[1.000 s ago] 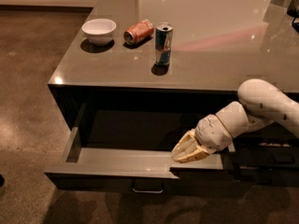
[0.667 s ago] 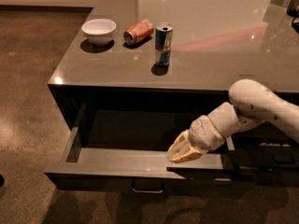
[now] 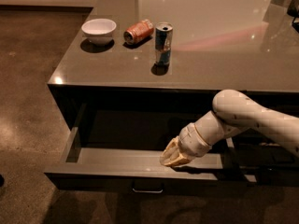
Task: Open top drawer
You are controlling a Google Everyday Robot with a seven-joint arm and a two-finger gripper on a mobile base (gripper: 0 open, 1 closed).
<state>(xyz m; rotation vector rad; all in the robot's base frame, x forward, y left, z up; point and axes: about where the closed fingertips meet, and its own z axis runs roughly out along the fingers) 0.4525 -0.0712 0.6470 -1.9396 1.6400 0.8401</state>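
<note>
I see the top drawer (image 3: 121, 160) pulled well out from under the near edge of the tabletop (image 3: 224, 55), below its near left corner. The smooth grey inside is open to view. The small metal bar handle (image 3: 147, 189) sits at the middle of the dark front panel, facing me.

My claw (image 3: 174, 155) is down inside the drawer a little right of its middle, just behind the front panel and low over the grey floor. I cannot tell whether it touches the panel. The claw is shut; from here it reads as one pale tan tip. The white arm (image 3: 243, 118) reaches in from the right, passing below the near edge of the tabletop.

Up on the tabletop, a white bowl (image 3: 98, 30) stands near the left edge. An orange can (image 3: 138, 31) lies on its side just to the right of the bowl. An upright blue and silver can (image 3: 163, 43) stands just beside the orange one, closer to the near edge. All three are well apart from the claw.
</note>
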